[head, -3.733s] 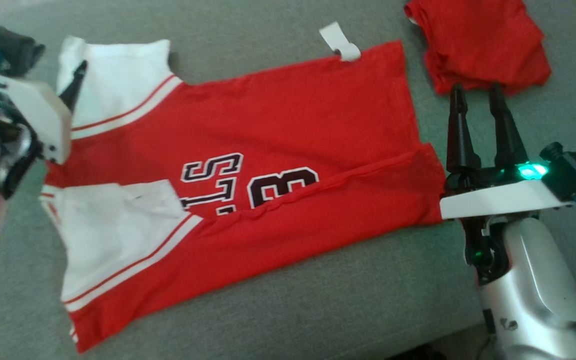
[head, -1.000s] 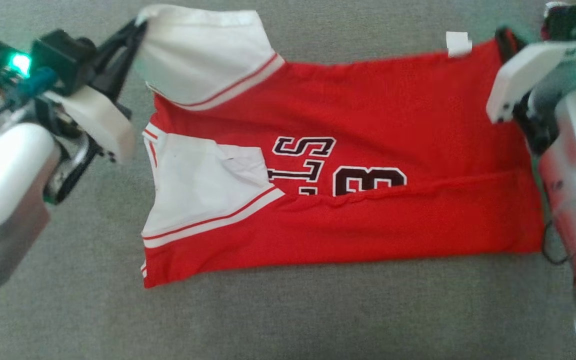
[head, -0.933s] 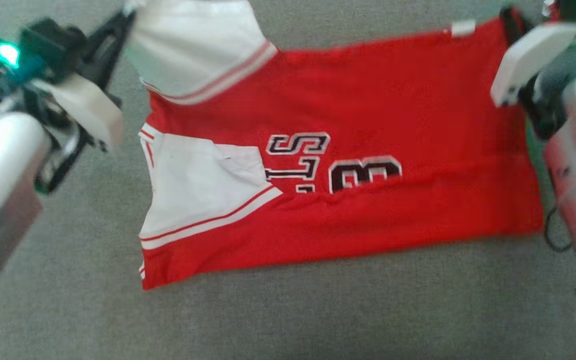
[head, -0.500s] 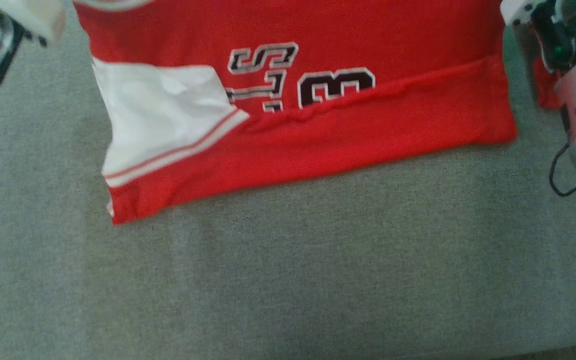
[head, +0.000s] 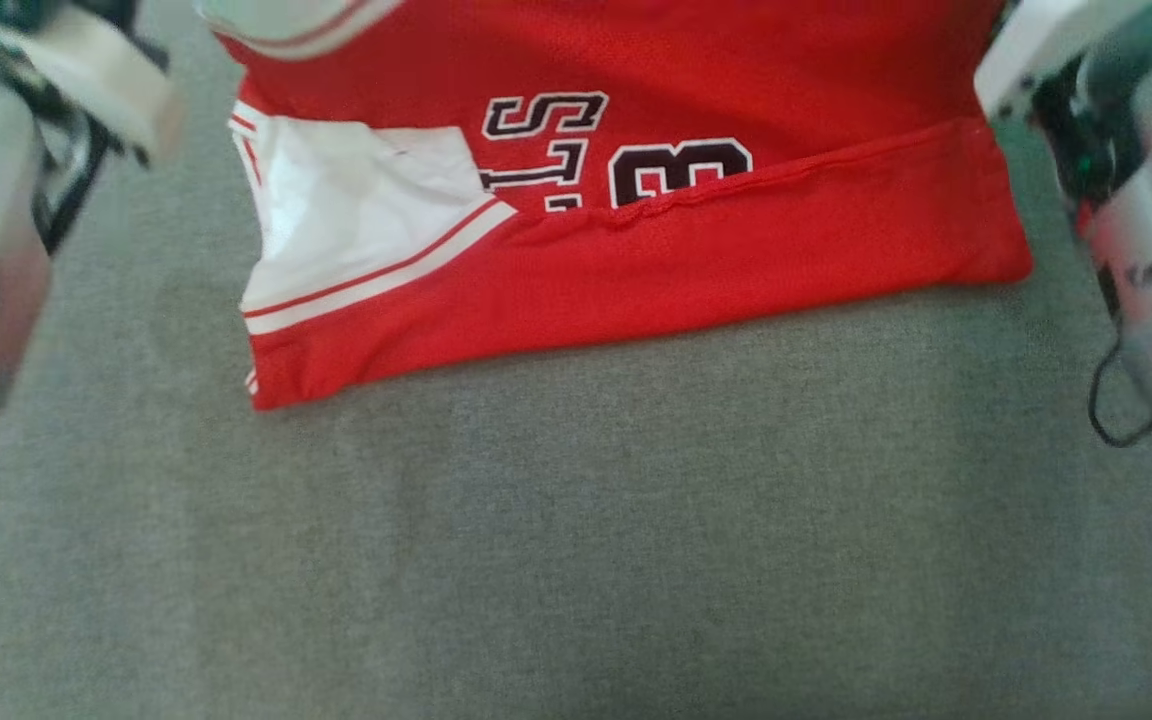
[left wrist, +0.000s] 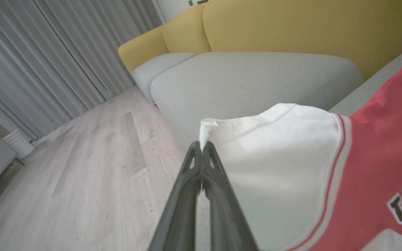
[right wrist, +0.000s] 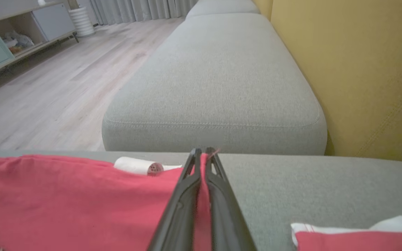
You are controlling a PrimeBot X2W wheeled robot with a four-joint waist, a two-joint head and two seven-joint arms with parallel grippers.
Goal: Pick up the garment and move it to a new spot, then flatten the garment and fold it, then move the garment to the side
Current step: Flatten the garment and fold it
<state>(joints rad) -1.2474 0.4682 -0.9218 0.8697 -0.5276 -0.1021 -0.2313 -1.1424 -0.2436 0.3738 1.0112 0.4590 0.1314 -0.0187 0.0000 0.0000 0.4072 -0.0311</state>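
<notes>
The left gripper (left wrist: 202, 148) is clamped tight on a white sleeve corner of the jersey (head: 696, 250) and the right gripper (right wrist: 202, 153) on a red corner, the folded near edge lying on the grey sofa seat (head: 576, 520)

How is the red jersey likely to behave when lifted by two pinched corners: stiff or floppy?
Probably floppy: the jersey is creased, and its white sleeve hangs from the shut left gripper. Likely light: the right gripper holds it by a thin pinch of hem. Its middle may sag between them.
</notes>
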